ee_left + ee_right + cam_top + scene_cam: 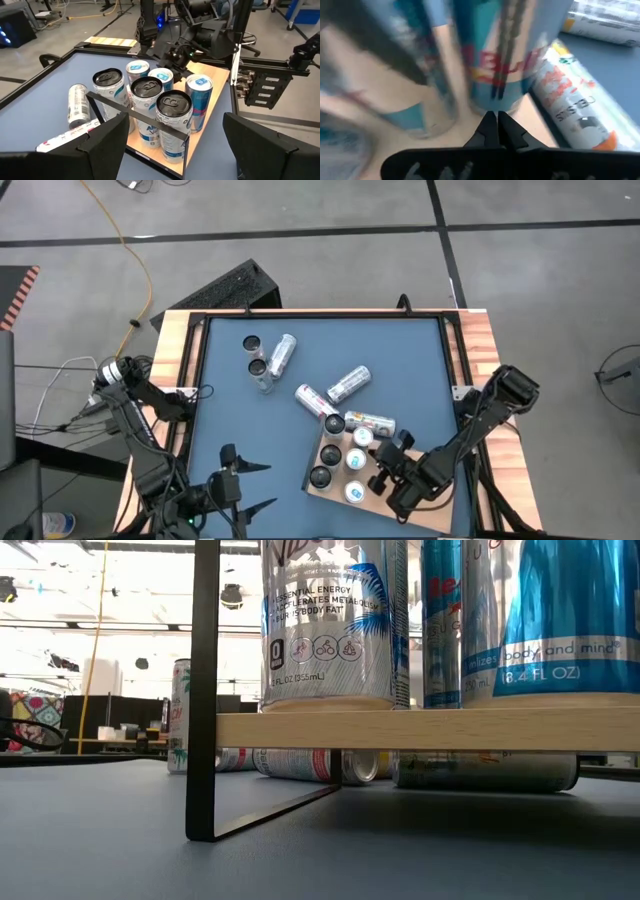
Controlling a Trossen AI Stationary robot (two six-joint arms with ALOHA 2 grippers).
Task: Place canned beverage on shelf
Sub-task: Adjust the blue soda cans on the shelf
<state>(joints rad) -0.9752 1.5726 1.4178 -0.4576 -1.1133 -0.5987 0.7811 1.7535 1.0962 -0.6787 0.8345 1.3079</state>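
1. The shelf (pixel 335 480), a light wooden board, lies at about 5 o'clock on the blue-grey tabletop (pixel 230 405).
2. Six cans stand upright on the shelf, three with dark tops (pixel 174 105) and three with pale tops (pixel 199 82).
3. The right gripper (pixel 390 465) is over the middle of the shelf, its fingers pressed together and holding nothing.
4. The left gripper (pixel 250 488) waits at about 7 o'clock on the table, its fingers wide apart and empty.
5. Several cans lie on their sides near the table centre, one Celsius can (pixel 575 107) just beside the shelf.
6. Two more cans (pixel 255 355) stand upright at about 11 o'clock.
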